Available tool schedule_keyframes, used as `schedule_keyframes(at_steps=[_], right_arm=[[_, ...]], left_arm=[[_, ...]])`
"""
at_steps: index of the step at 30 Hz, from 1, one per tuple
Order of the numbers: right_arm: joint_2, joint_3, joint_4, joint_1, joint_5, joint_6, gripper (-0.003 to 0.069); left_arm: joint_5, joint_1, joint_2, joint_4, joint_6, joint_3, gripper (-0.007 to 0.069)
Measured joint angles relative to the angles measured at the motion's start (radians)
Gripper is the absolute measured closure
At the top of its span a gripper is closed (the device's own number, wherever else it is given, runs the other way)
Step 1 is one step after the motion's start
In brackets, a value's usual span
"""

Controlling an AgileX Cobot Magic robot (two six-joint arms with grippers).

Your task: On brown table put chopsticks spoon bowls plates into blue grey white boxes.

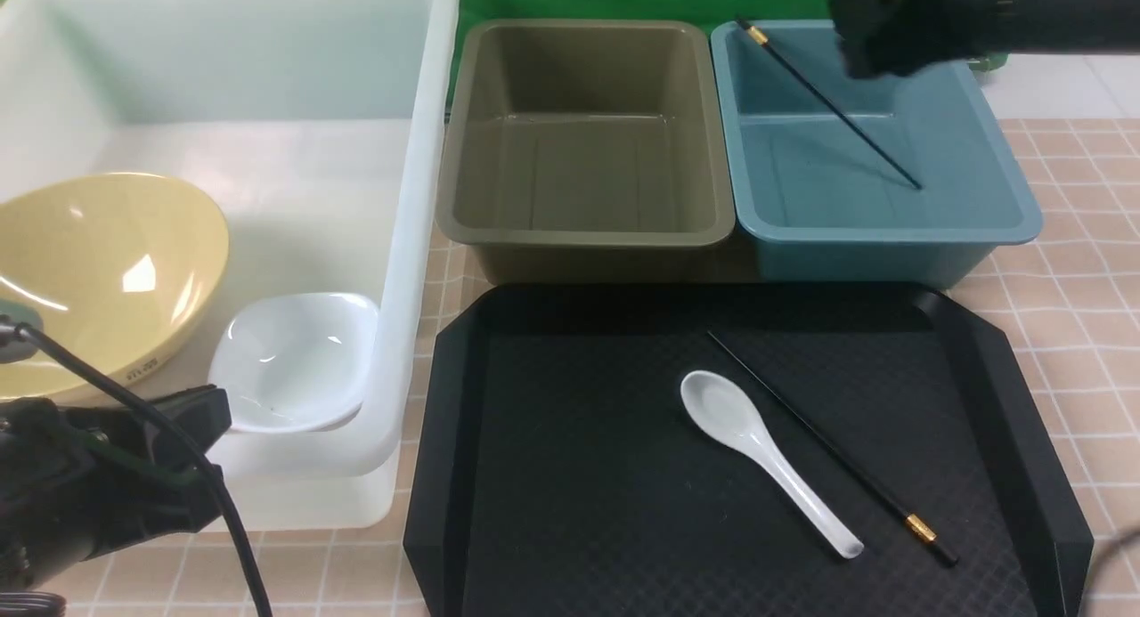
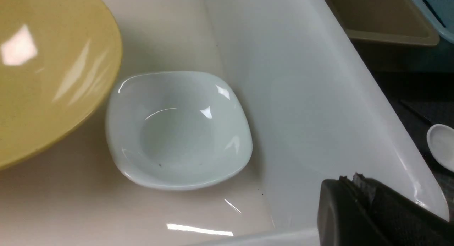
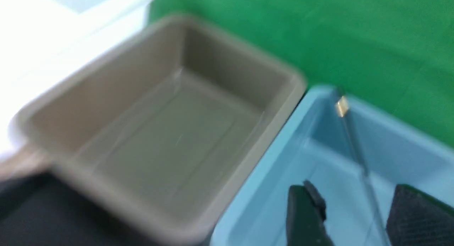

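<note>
Two chopsticks to log. One chopstick (image 1: 833,105) leans inside the blue box (image 1: 891,234), thin tip on the box floor, gold-banded end up at the far left corner of the rim. We see the right gripper (image 3: 354,217) above that box with its jaws spread. The stick runs between them in the blurred wrist view, and we cannot tell if it touches either. The second chopstick (image 1: 819,439) lies on the black tray (image 1: 552,474), just beside the white spoon (image 1: 757,443). The grey box (image 1: 588,234) sits between the blue box and the white box (image 1: 401,243), which holds a yellow bowl (image 1: 98,270) and a small white bowl (image 1: 294,359). The left gripper (image 1: 214,408) hangs at the white box's near edge, jaws pressed together, nothing in them. We mark everything as sitting on the tiled bench (image 1: 1078,314).
</note>
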Motion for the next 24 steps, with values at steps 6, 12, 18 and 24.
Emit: schedule_keyframes(at_steps=[6,12,18,24], right_arm=[[-0.119,0.075,0.001,0.0,0.34,0.023,0.0396],[-0.156,0.173,0.001,0.0,0.414,0.045,0.0473],[-0.156,0.226,-0.001,0.0,0.408,0.039,0.0495],[-0.157,0.227,-0.001,0.0,0.342,0.046,0.0495]], left_arm=[[0.277,0.0,0.073,-0.165,0.009,-0.118,0.063],[0.499,-0.008,0.271,-0.329,0.103,-0.352,0.063],[0.508,-0.268,0.551,-0.22,0.097,-0.598,0.063],[0.457,-0.494,0.824,0.072,-0.051,-0.778,0.0627]])
